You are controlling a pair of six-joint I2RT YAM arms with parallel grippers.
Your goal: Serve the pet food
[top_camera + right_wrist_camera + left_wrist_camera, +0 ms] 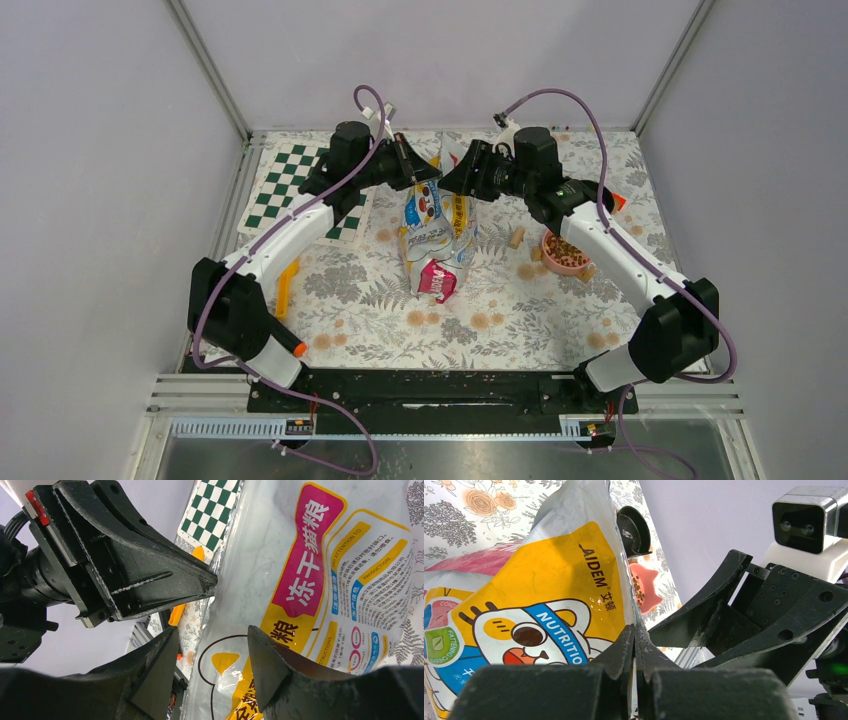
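The glossy yellow pet food bag (437,235) stands upright at mid-table, its cartoon cat side (549,605) facing the left wrist view. My left gripper (634,630) is shut on the bag's top edge. My right gripper (212,635) is open, its fingers astride the same edge on the bag's printed back (310,580), close to the left gripper (200,580). Brown kibble pet food lies in a pink bowl (563,252) to the bag's right, under the right arm; the bowl (650,587) also shows past the bag.
A green-and-white chessboard mat (300,190) lies at the back left. A yellow strip (287,285) lies by the left arm. Tan cork-like pieces (517,237) are scattered near the bowl. The floral cloth (500,320) covers the table, with walls close at the back, left and right.
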